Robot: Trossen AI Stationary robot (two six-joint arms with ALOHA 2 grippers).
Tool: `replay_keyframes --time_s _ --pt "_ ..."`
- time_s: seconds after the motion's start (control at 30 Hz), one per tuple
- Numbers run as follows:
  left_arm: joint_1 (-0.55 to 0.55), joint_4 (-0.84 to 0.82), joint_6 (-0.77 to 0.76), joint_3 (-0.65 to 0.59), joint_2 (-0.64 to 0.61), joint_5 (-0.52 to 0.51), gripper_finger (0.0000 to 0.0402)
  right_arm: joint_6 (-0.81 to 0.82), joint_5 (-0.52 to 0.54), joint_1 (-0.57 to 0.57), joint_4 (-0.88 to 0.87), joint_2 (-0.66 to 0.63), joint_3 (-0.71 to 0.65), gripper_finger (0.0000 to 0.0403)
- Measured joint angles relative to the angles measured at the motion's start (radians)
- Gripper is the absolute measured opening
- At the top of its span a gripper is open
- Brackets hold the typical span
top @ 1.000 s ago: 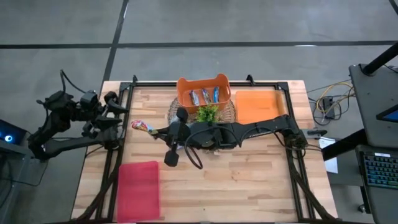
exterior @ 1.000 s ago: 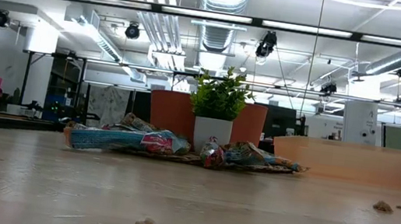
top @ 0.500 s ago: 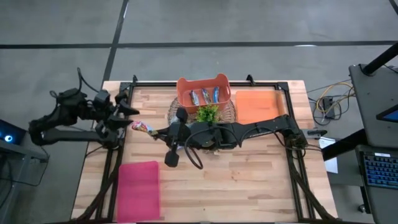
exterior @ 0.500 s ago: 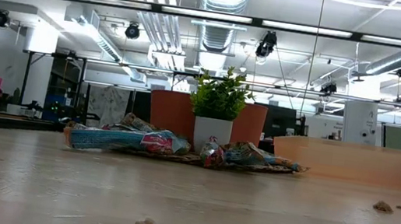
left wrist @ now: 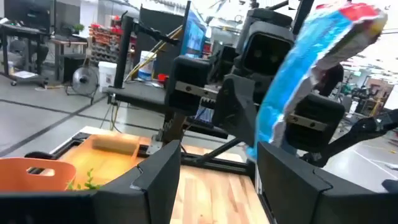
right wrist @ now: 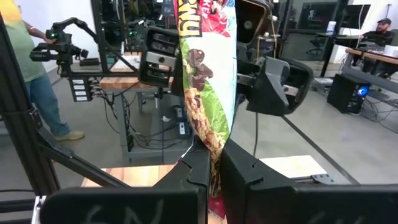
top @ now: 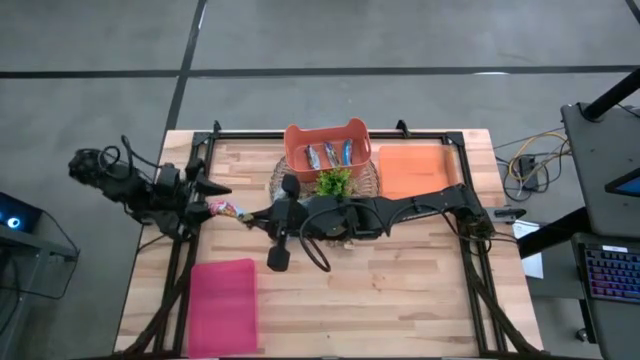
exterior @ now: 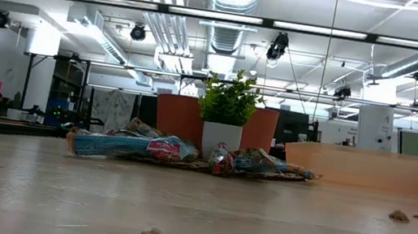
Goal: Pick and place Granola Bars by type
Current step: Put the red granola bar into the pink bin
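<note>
One granola bar (top: 226, 206), its wrapper blue, green and red, hangs in the air over the table's left part. My right gripper (top: 252, 213) reaches in level from the right and is shut on it. My left gripper (top: 212, 189) stands open just left of the bar's free end (left wrist: 311, 68). The bar is off to the side of its fingers, not between them. Several blue bars (top: 328, 155) lie in the orange bin (top: 300, 135) at the far edge. More bars (exterior: 127, 145) lie on the wicker tray (top: 282, 175) around a small plant (top: 333, 182). My right gripper pinches the bar's near end (right wrist: 214, 140) between its two fingers (right wrist: 198, 168). The fingers come level from the table's right and lie along the bar. The rest of the bar (right wrist: 208, 74) sticks out ahead of the fingertips toward the left arm, clear of the table.
A pink bin (top: 223, 305) stands at the near left corner and a flat orange bin (top: 418, 170) at the far right. The black frame rails (top: 190, 250) run along the table's sides. Bare wood (top: 400, 280) lies near the front. A person (right wrist: 31, 68) stands beyond the table.
My left arm has swung round, and its gripper has gone toward the table's right, up to the held bar's free end, turning as it went. My right gripper and the bar have kept still.
</note>
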Motion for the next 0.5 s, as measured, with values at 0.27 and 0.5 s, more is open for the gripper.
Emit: replay_keyframes --time_s 0.27,0.5 --pt "-0.075 0.060 -0.022 0.000 0.106 -0.067 0.0194 0.000 -0.025 0.000 -0.005 0.000 0.000 0.0008" --pt "-0.079 0.141 0.024 0.000 0.162 -0.062 0.0194 -0.001 -0.043 0.006 -0.002 -0.004 0.000 0.0008"
